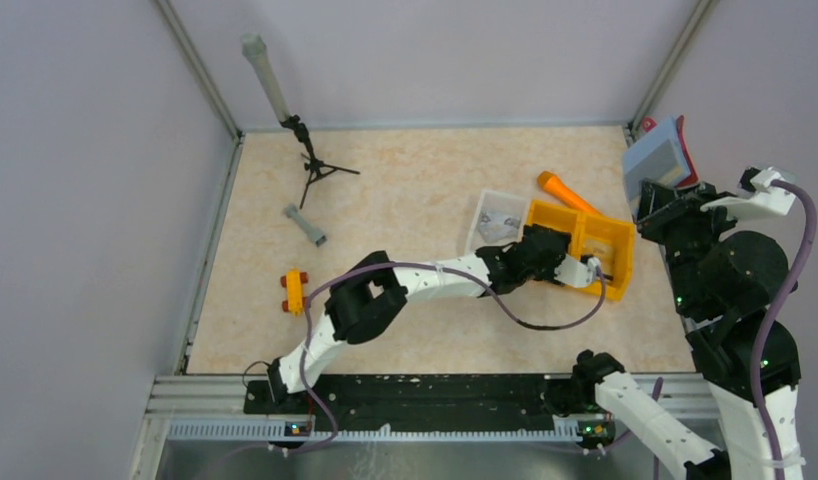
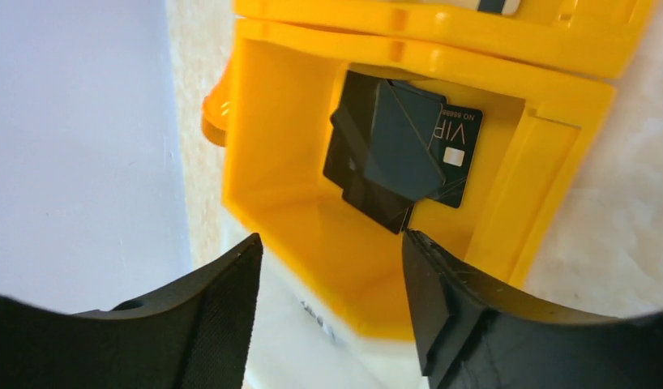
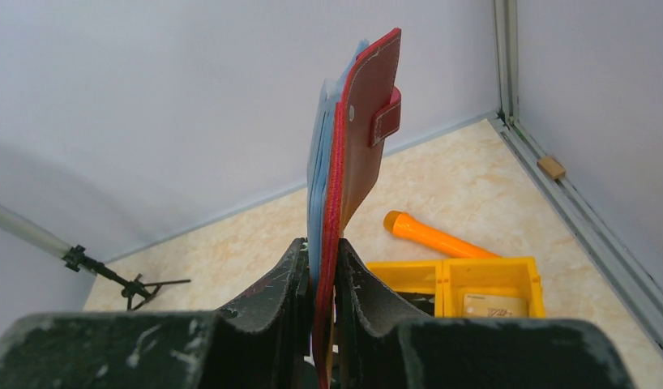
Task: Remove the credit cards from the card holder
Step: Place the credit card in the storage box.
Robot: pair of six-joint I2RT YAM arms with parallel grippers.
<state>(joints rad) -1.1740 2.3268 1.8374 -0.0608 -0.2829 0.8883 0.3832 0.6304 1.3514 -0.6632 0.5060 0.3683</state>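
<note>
My right gripper [image 3: 322,247] is shut on the dark red card holder [image 3: 359,154] and holds it upright, strap tab at the top, pale blue-grey inner faces to the left. In the top view the card holder [image 1: 658,158] is raised at the far right above my right gripper [image 1: 649,203]. My left gripper [image 2: 332,267] is open and empty, just over the near edge of the yellow tray [image 2: 296,219]. Several dark grey credit cards [image 2: 393,150], one marked VIP, lie stacked askew in that compartment. A tan credit card [image 3: 494,304] lies in the other compartment.
The yellow tray [image 1: 617,245] sits right of centre, with a white square tray [image 1: 497,218] against its left side and an orange cylinder [image 1: 565,190] behind it. A small tripod [image 1: 315,165], a grey piece [image 1: 305,225] and a small orange block [image 1: 293,290] stand at the left.
</note>
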